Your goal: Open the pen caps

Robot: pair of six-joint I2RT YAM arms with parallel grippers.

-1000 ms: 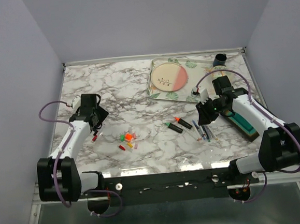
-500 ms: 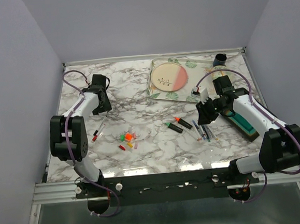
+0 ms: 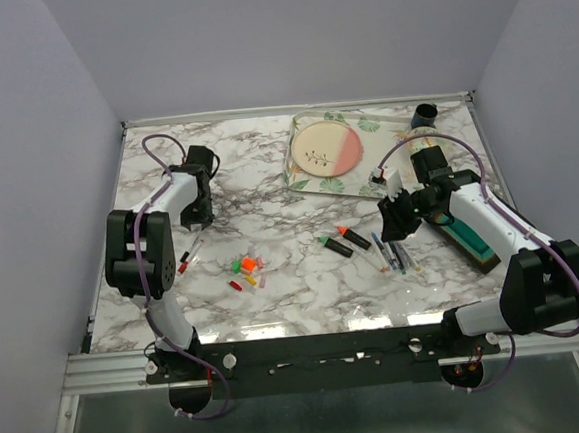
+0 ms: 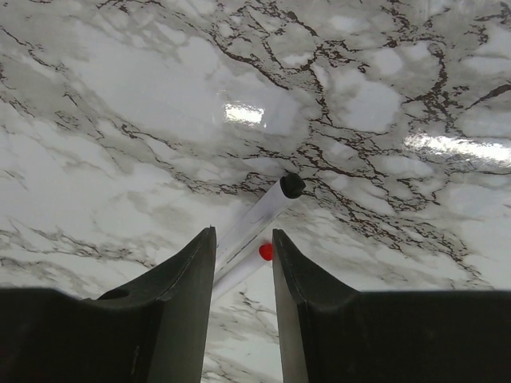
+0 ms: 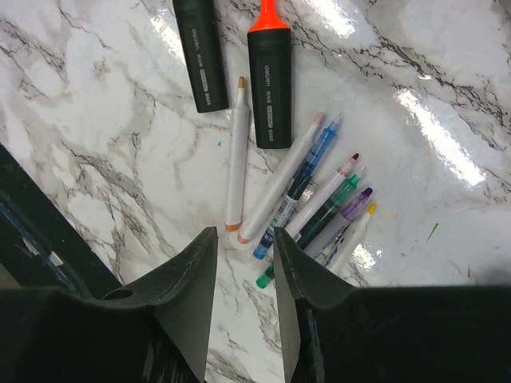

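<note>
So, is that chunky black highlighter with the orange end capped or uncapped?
Uncapped. The chunky black highlighter shows a bare, tapered orange nib end; no cap covers it.

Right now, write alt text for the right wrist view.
The right gripper hovers open and empty above a marble table. Below it lie several thin pens fanned side by side and two black highlighters, one with an orange end.

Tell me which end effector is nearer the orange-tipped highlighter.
Right. The right end effector hovers close beside the orange-tipped highlighter; the left end effector is far off to its left.
</note>
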